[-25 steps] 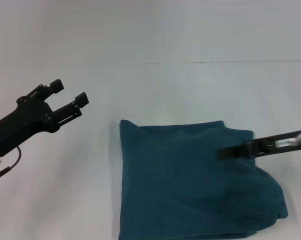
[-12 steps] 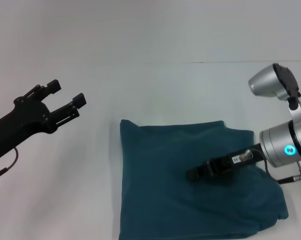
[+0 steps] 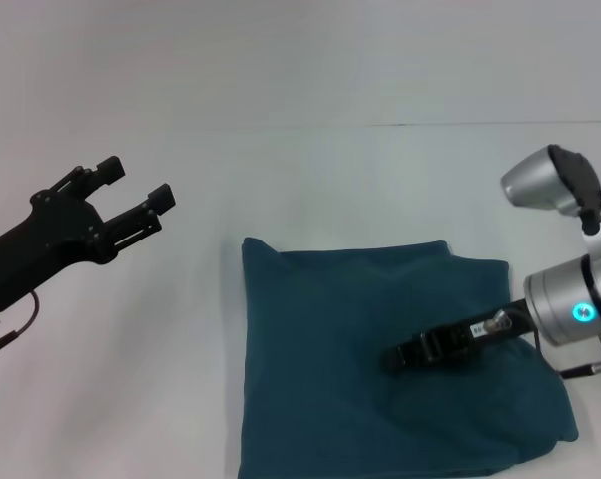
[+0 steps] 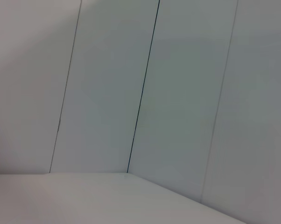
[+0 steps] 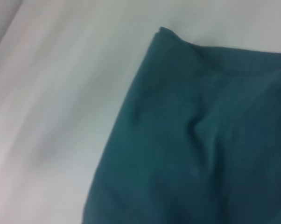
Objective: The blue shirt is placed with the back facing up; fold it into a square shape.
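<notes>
1. Blue shirt (image 3: 380, 359): dark teal, folded into a roughly rectangular bundle, lying flat on the white table (image 3: 310, 180), directly beneath the right gripper and well to the side of the left gripper; near edge cut off by the bottom of the head view.
2. Plain fabric side up, no lettering visible; far edge fairly straight, side nearest the right arm bulging out into a rounded, uneven fold.
3. In the right wrist view, one corner of the blue shirt (image 5: 196, 130) with soft creases running through the cloth, white table beside it.
4. Right gripper (image 3: 405, 356): low over the middle of the shirt, reaching in from the right arm's silver wrist with its glowing blue ring; contact with the cloth unclear; fingers seen as one dark bar, open or closed impossible to tell.
5. Left gripper (image 3: 136, 185): raised above bare table, well apart from the shirt, fingers spread with nothing between them.
6. Left wrist view: only pale wall panels with dark seams.
</notes>
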Controlling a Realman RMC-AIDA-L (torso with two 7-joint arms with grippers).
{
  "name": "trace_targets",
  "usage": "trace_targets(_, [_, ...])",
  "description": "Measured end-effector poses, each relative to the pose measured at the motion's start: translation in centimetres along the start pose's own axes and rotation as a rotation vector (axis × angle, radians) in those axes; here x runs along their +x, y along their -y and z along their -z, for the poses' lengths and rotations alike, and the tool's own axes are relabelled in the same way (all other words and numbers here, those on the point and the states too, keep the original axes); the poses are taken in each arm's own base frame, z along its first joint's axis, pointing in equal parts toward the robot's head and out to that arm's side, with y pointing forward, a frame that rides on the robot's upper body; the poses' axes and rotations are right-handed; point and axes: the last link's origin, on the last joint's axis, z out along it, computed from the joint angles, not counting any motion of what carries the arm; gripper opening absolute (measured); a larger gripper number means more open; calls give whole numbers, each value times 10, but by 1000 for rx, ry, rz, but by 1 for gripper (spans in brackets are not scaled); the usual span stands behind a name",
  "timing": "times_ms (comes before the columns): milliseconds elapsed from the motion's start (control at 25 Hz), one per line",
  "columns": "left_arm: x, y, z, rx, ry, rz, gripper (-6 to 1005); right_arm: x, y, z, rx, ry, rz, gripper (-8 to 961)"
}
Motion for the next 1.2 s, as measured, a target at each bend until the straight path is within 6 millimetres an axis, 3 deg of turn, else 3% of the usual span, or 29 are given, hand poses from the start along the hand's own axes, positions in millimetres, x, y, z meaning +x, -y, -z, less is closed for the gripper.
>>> trace_targets(360, [1,1,1,3,-1,-3,877,-14,-19,32,-54,93,27,38])
trace_targets(800, [2,1,0,4,-9,-2,876,18,-12,52,-54,81,-78,38])
trace_targets(1200, [6,2,-5,-5,-15,-10,876,31,2,34,-51,55,-118,38])
